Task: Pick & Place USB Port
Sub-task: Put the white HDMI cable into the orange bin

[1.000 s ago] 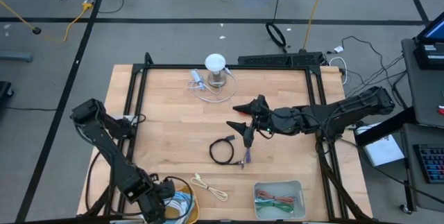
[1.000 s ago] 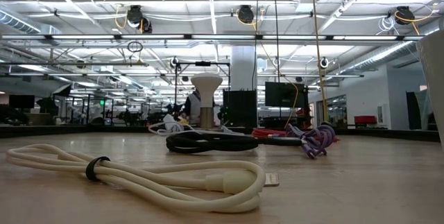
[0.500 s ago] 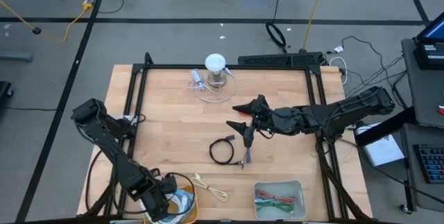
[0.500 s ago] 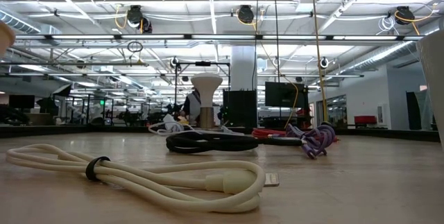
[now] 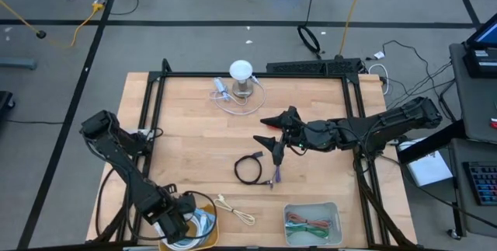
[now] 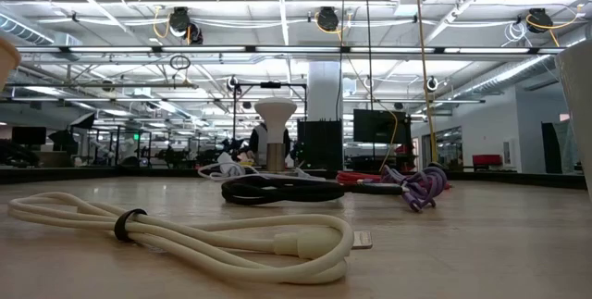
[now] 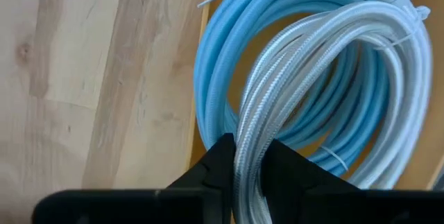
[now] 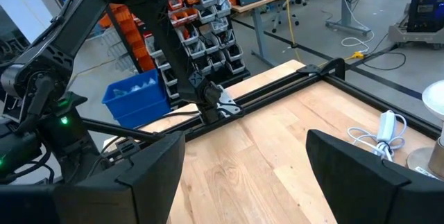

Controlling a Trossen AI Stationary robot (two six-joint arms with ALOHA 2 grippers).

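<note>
High view: the left gripper is down at the near left corner of the pale wooden tabletop, reaching into a round tan basket that holds coiled blue and white USB cables, presumably because this is the stock to pick from. The right gripper hovers over the middle of the tabletop with its fingers spread, pinching nothing, seemingly waiting. Just past its fingertips lies a coiled black cable with a purple cable beside it. Farther off sit a cream cable, a clear rectangular tray of red and green wires, and a white round-headed stand with a white cable looped around it.

Low view: the cream cable lies nearest, bound by a dark strap; behind it the black cable and purple cable. No fingers show.

Left wrist view: the two dark fingers are pressed close on a strand of the white braided cable, which rises between them and arcs over the light-blue cable coil beyond them.

Right wrist view: the fingers stand wide apart with only bare tabletop between them
</note>
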